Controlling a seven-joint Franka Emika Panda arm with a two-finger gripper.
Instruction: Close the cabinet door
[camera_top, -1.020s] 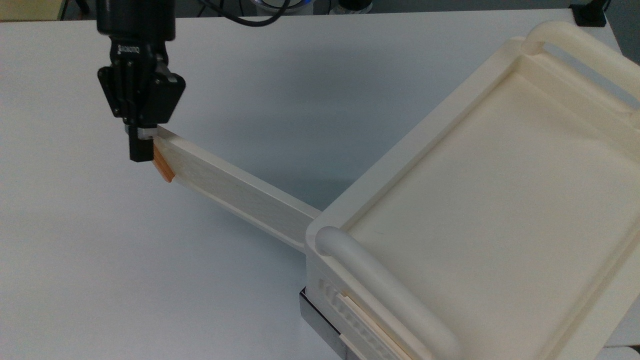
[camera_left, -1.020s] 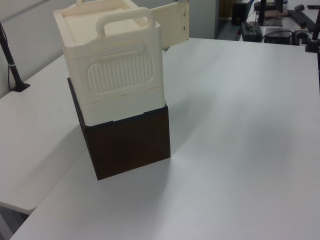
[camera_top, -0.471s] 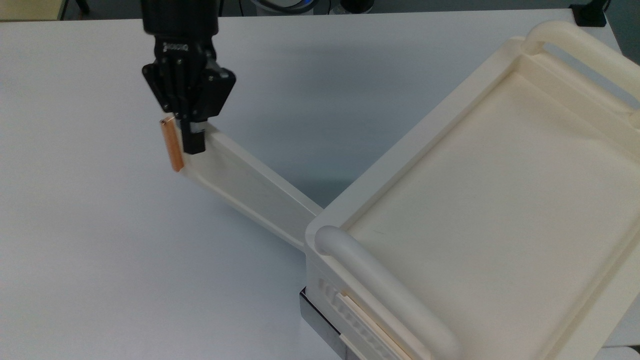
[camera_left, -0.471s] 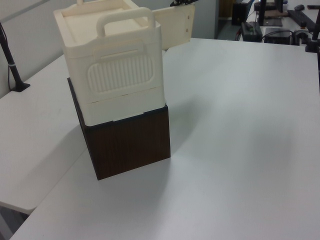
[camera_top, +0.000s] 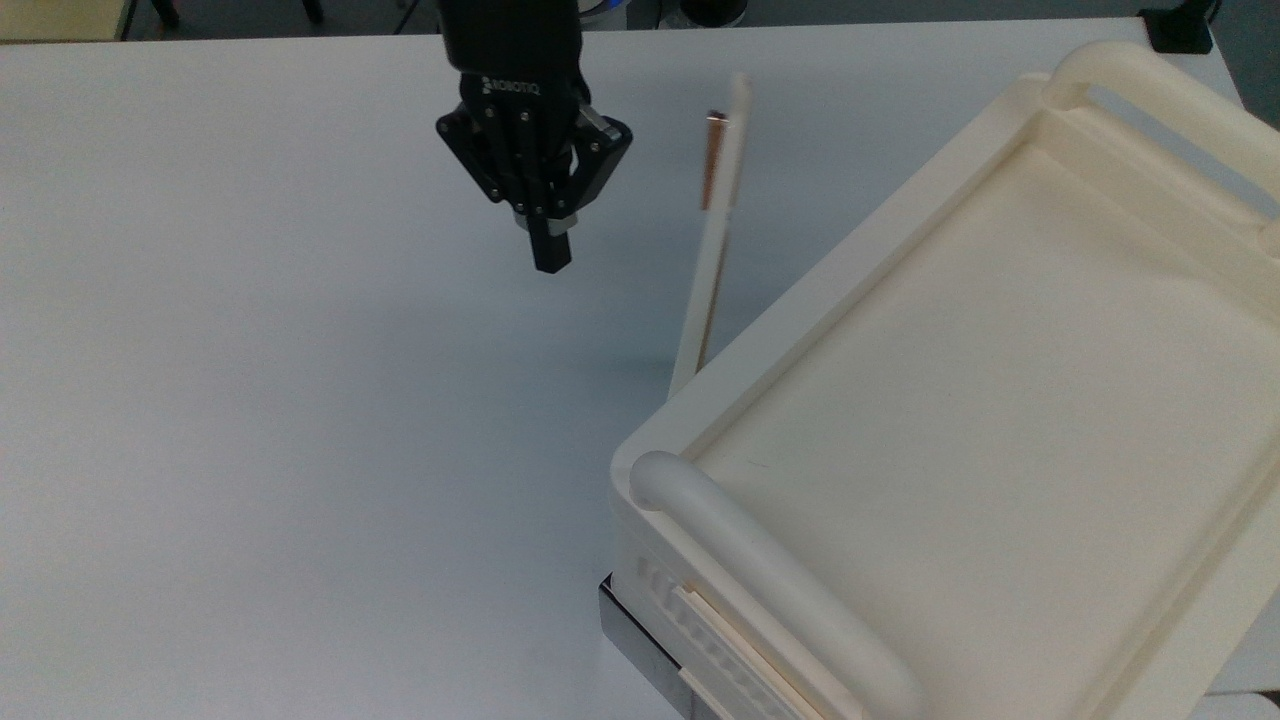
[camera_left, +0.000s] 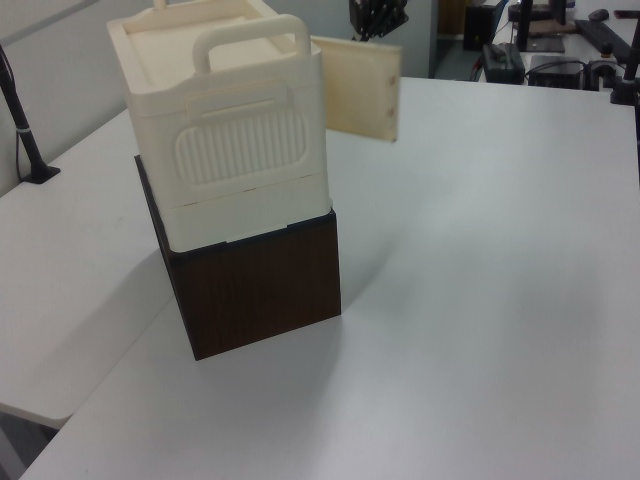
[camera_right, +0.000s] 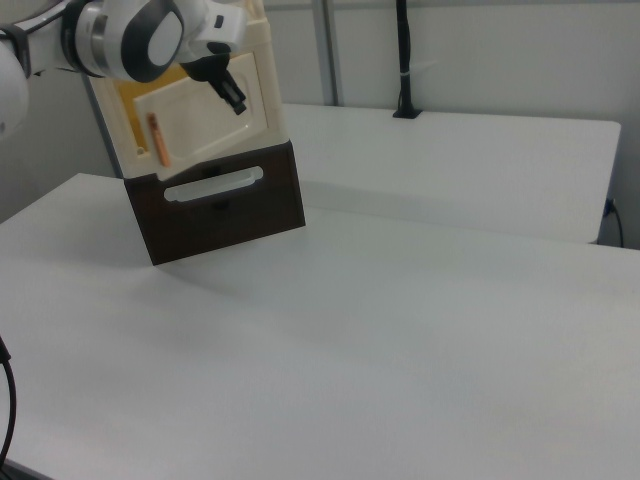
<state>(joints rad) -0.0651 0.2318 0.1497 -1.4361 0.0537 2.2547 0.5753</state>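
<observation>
In the top view, the pincer (camera_top: 551, 255) hangs over the white desk (camera_top: 220, 400) with its 2 fingers pressed together, holding nothing. The door (camera_top: 712, 235) stands apart from it, off to the top view's right, swung partway in but not flat against the cabinet (camera_top: 960, 400). Its orange handle (camera_top: 712, 160) sits near the free edge. To finish well, I think the pincer should come in behind the door's outer face, near the handle and far from the hinge, and push slowly and evenly until the door sits flat.

In the left view, the door (camera_left: 357, 88) sticks out from the cabinet's (camera_left: 225, 130) far side, and the cabinet rests on a dark brown box (camera_left: 255, 285). The pincer (camera_left: 378, 15) hangs just above and behind the door. A hard shove might slide the cabinet on that box, so a soft push looks best.

In the right view, the pincer (camera_right: 236, 103) is in front of the cabinet's open face, and the handle (camera_right: 156, 139) shows on the door (camera_right: 200, 110).
</observation>
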